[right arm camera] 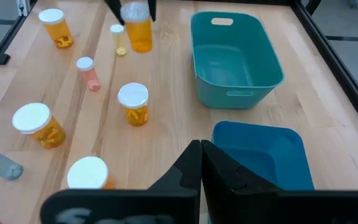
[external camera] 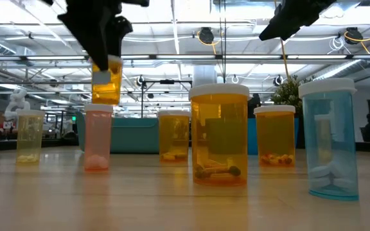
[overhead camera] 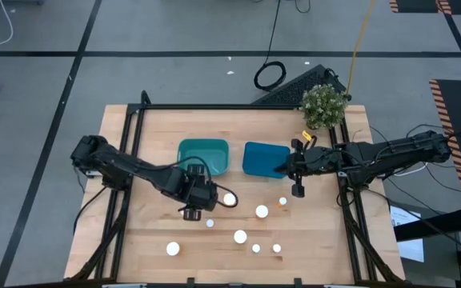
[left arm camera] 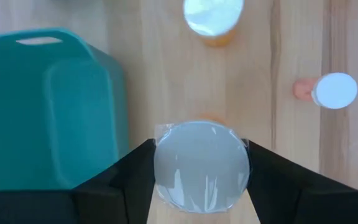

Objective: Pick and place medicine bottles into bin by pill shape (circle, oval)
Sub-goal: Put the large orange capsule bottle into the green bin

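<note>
Left gripper (left arm camera: pixel 201 171) pinching an amber, white-capped bottle (external camera: pixel 106 80) raised off the table; right gripper (right arm camera: pixel 201 163), fingers pressed together, over blue bin (right arm camera: pixel 263 155)

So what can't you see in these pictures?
- Pills in the bottle held by the left gripper: its white cap hides them in the left wrist view.
- Bottle at the right wrist view's edge: cut off by the right gripper.
- Cap labels: too small in the high view.
</note>
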